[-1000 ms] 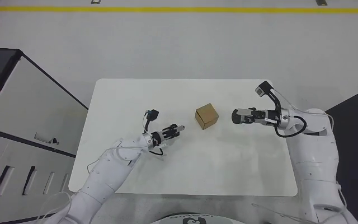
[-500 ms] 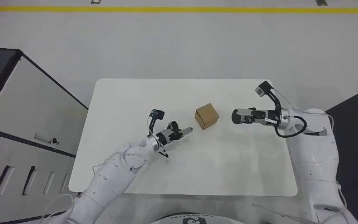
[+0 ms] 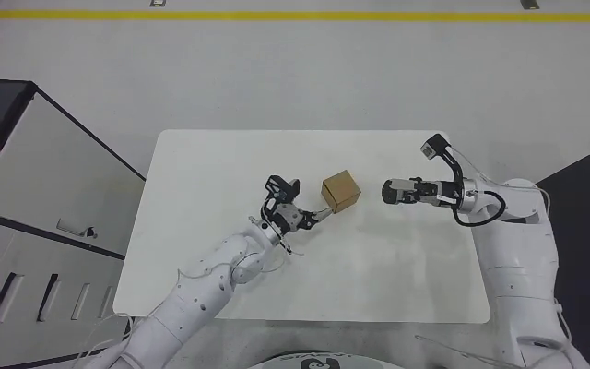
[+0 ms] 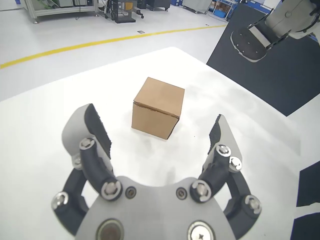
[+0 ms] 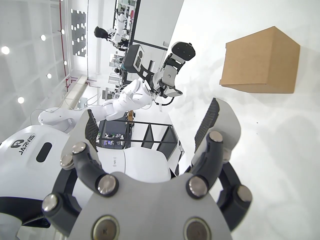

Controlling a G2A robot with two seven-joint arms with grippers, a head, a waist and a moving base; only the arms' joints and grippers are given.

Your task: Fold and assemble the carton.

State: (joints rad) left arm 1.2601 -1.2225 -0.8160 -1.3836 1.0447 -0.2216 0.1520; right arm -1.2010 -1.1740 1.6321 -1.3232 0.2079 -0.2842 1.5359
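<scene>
Carton (image 3: 340, 191) sits folded shut on the white table (image 3: 230, 166), your left gripper (image 3: 321, 214) just beside it, your right gripper (image 3: 386, 192) near its opposite side, both with jaws spread apart.

Carton (image 3: 340, 191) is plain brown, table (image 3: 230, 175) white, floor line (image 3: 295, 16) yellow, left gripper (image 3: 321, 214) and right gripper (image 3: 386, 192) silver with black pads (image 4: 97, 126).

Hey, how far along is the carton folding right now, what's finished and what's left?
Done: the carton already stands on the table as a closed cube, with no flaps sticking out. In hand: nothing; the left gripper sits open just short of it, the right gripper open and apart on the other side. Left: little that shows, perhaps pressing the top seam flat.
</scene>
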